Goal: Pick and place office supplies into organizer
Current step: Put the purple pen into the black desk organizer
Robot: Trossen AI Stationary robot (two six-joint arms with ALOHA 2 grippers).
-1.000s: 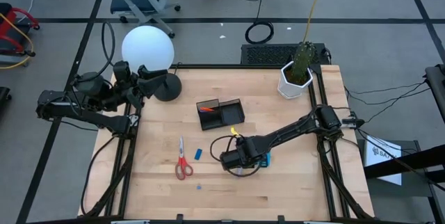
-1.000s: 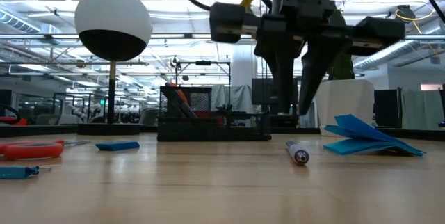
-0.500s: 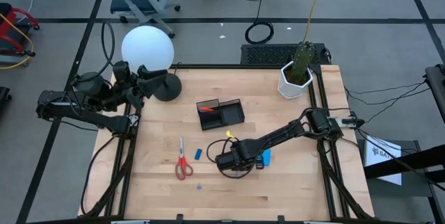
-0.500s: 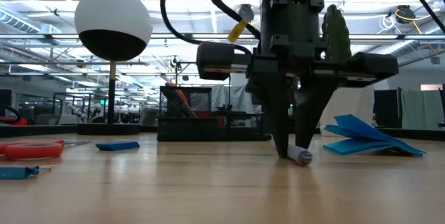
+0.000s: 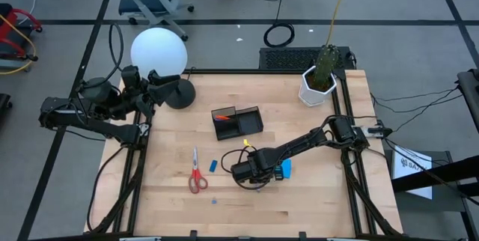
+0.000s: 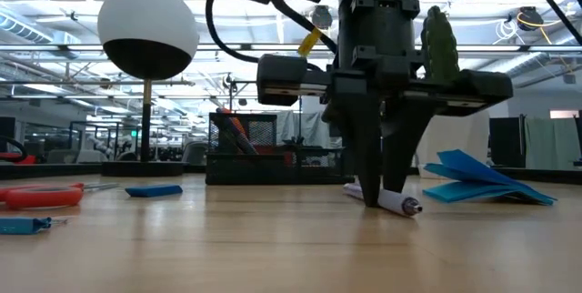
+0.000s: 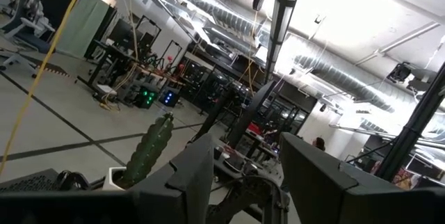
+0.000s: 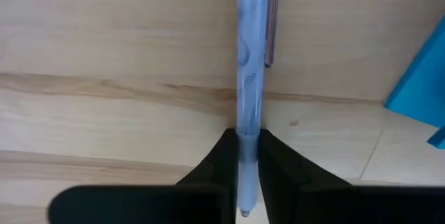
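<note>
My right tool (image 8: pixel 247 156) is pinched shut on a grey-purple pen (image 8: pixel 249 57), pen lying on the surface (image 5: pixel 314 203) — not lifted. Scissors (image 5: pixel 196 175), eraser (image 5: pixel 213 166) and blue notepad (image 5: pixel 284 169) lie loose there. Farther back, the organizer (image 5: pixel 236 122) holds an orange marker. Left tool (image 7: pixel 243 175) parked, gaping, empty.

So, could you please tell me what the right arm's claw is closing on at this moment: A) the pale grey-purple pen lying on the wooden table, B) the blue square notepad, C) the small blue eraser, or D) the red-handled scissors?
A: the right claw has its fingertips pinched on the pale grey-purple pen, which lies on the table beside the blue square notepad.
</note>
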